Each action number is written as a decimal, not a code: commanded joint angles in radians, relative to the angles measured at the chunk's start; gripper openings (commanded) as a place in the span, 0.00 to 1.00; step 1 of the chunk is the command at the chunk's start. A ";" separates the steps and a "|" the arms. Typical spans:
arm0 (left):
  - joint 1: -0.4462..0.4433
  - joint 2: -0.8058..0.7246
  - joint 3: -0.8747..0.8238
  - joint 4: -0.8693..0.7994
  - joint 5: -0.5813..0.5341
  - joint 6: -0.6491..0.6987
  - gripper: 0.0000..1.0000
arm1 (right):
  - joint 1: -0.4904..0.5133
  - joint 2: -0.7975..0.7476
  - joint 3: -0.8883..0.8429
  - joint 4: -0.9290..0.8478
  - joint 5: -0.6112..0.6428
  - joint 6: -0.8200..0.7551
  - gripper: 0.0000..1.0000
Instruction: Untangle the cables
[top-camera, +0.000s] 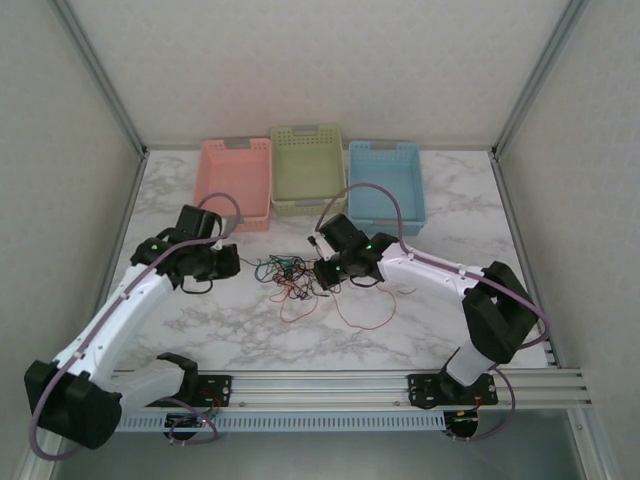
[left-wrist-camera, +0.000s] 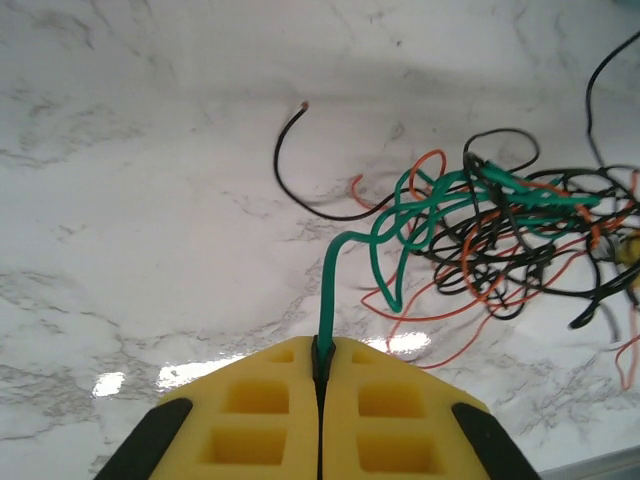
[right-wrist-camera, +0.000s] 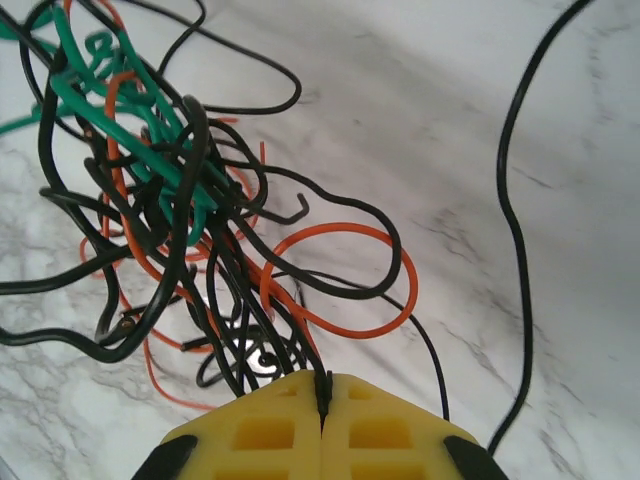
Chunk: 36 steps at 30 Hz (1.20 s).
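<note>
The cables lie in a knot (top-camera: 295, 275) of black, red-orange and green wires on the marble table, between my two grippers. My left gripper (top-camera: 238, 262) sits just left of the knot. Its yellow fingers (left-wrist-camera: 260, 410) are shut on a green cable (left-wrist-camera: 330, 290), which runs from the pinch (left-wrist-camera: 323, 345) up into the tangle (left-wrist-camera: 510, 230). My right gripper (top-camera: 322, 275) is at the knot's right edge, shut (right-wrist-camera: 322, 385) on a black cable (right-wrist-camera: 300, 345) leading into the mass (right-wrist-camera: 160, 190). A red-orange loop (right-wrist-camera: 400, 260) lies just ahead of it.
Three baskets stand in a row at the back: pink (top-camera: 236, 146), green (top-camera: 307, 131), blue (top-camera: 383, 147). A loose black end (left-wrist-camera: 285, 150) curls left of the tangle. A long black strand (right-wrist-camera: 515, 230) runs along the right. A red-orange loop (top-camera: 370, 322) trails toward the near edge.
</note>
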 joint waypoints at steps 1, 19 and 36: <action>-0.002 0.046 0.006 0.003 0.022 0.015 0.00 | -0.006 0.032 0.049 -0.057 0.016 0.046 0.05; -0.004 0.169 0.037 0.014 -0.050 0.051 0.00 | -0.006 0.006 0.096 -0.120 0.009 0.044 0.25; -0.001 0.168 0.035 0.014 -0.059 0.052 0.00 | -0.001 -0.020 0.017 -0.228 -0.061 0.092 0.26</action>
